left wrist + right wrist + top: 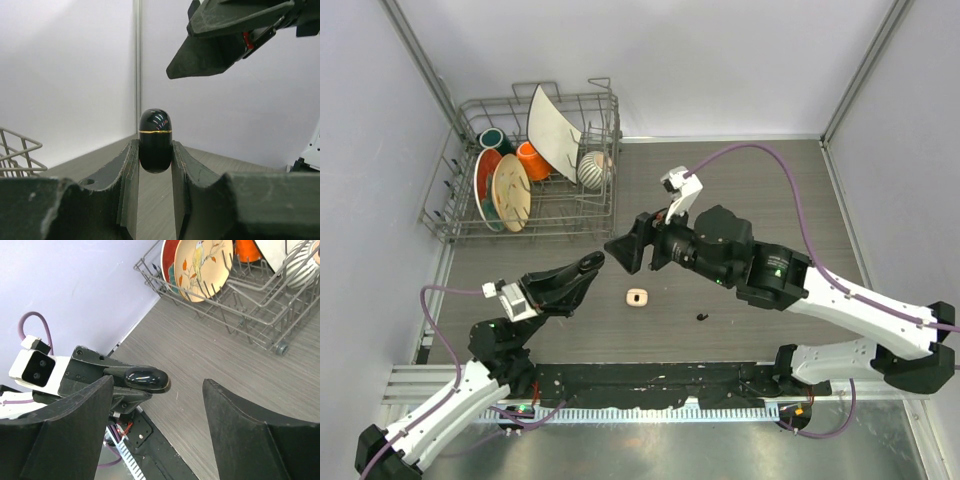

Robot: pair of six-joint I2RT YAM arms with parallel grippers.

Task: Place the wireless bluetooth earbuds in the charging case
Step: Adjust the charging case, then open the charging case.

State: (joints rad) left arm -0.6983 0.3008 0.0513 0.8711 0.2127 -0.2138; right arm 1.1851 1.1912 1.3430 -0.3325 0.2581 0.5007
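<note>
Top external, left gripper point(584, 266) aloft clamping case point(155, 140), right gripper point(626, 248) spread

**Tally of things in view**

One black capsule case point(155, 141). One cream piece point(638, 297) and one tiny black piece point(702, 317), perhaps earbuds, though both are too small to tell. One wire rack point(535, 232) holding three plates (orange plate point(486, 185), cream plate point(512, 192), white plate point(552, 125)), a teal cup point(492, 138), an orange cup point(532, 158) and one striped bowl point(594, 168).

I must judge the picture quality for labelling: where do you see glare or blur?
Left wrist: white glints on the glossy charging case, nearest foreground soft. Right wrist: a pale sheen along the same case, dish rack sharp. Top external: even light, only faint shadows.
</note>
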